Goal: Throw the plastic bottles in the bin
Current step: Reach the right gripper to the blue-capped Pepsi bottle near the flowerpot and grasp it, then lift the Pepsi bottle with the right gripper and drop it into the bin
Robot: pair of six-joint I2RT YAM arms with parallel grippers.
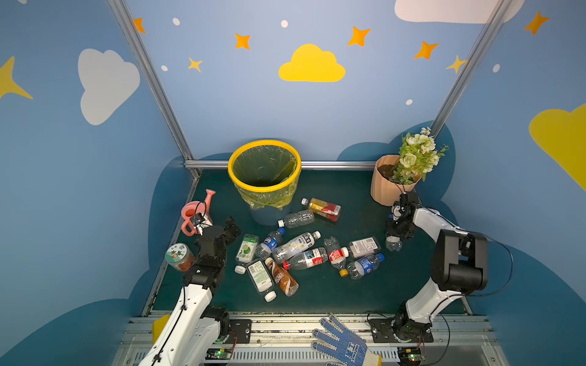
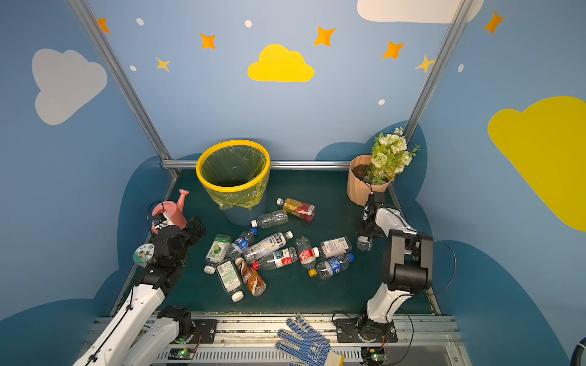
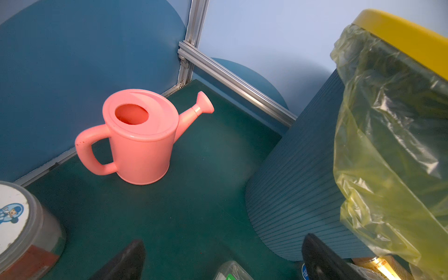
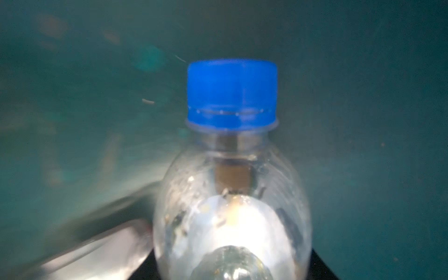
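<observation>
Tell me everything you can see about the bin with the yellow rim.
The bin is round and tapered, with a finely ribbed blue-grey wall, plastic by the look, and a bright yellow rim ring. A crinkled translucent yellow-green bag liner is held under the ring and hangs down outside. It stands upright at the back of the green mat, close to the rear rail. Nothing shows inside it from above.

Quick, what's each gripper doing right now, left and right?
Left gripper: open, holding nothing.
Right gripper: closed on a blue-capped bottle.
</observation>
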